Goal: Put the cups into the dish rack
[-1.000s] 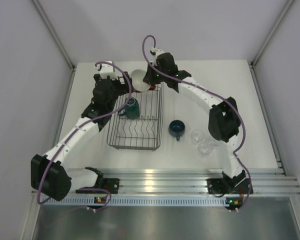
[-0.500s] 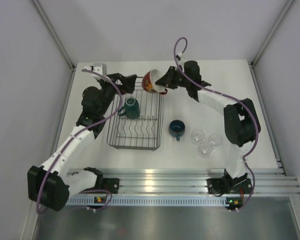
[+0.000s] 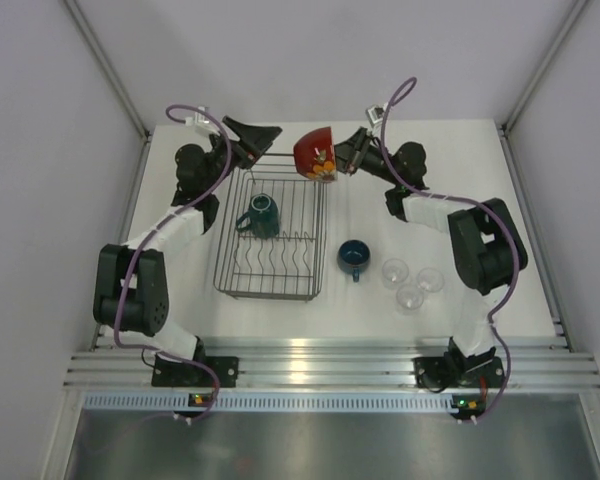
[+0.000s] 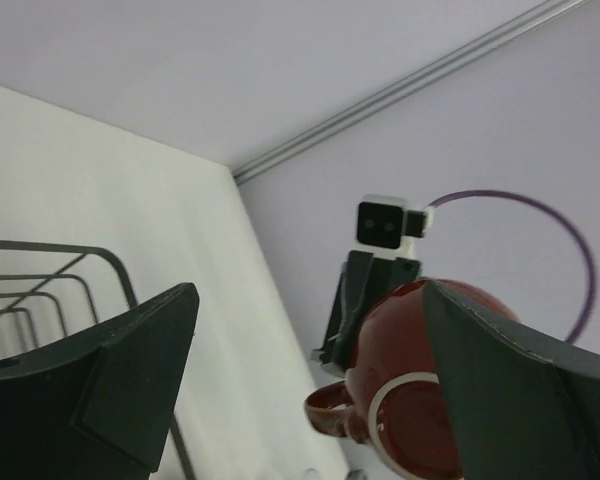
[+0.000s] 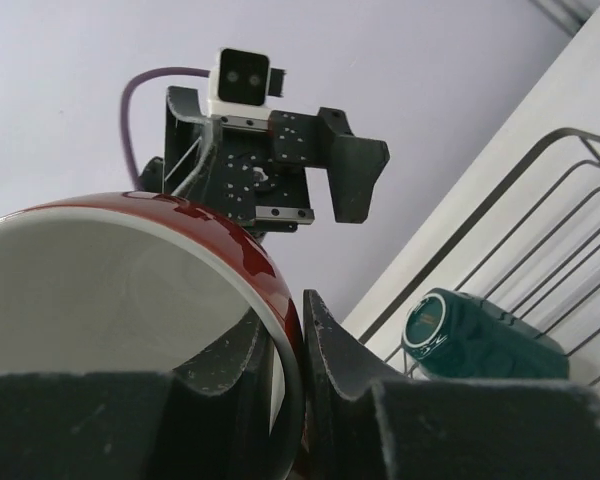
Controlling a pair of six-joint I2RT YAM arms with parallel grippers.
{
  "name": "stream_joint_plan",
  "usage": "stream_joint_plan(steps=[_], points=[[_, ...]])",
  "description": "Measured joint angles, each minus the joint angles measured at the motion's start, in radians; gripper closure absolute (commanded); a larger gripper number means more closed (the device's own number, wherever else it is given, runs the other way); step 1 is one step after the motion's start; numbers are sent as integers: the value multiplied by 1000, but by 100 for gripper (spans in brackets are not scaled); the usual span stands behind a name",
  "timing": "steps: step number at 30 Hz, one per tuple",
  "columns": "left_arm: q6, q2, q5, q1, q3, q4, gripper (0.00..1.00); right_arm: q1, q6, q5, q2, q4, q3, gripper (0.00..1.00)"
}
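My right gripper [image 3: 340,155] is shut on the rim of the big red patterned cup [image 3: 315,153] and holds it tipped over in the air above the far right corner of the dish rack [image 3: 320,240]. In the right wrist view the fingers pinch the cup's wall [image 5: 280,300] from inside and outside. My left gripper [image 3: 263,133] is open and empty, just left of the cup; the cup's base and handle show between its fingers [image 4: 420,400]. The teal mug [image 3: 260,215] lies in the rack. The dark-blue cup [image 3: 354,257] and three clear glasses [image 3: 410,285] stand on the table to the right.
The rack's upright prongs [image 3: 270,262] fill its near half. The table's back edge and the enclosure walls [image 3: 110,80] are close behind both grippers. The right forearm [image 3: 435,205] spans above the table behind the blue cup and glasses.
The right gripper has turned the red cup from mouth-up to tipped over and carried it slightly right. The left arm has moved slightly toward the back, its gripper apart from the cup.
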Motion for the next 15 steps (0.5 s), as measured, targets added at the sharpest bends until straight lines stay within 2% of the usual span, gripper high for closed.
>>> stream_joint_plan(steps=[3,9,15], points=[[-148,45,2,-8,-5,100,1,3,80,-11,35,72,-1,100],[-389,73,-17,-28,-73,352,1,6,109,-34,50,105,-21,100],[-474,107,-16,-58,-80,444,1,7,110,-40,50,117,-21,100]])
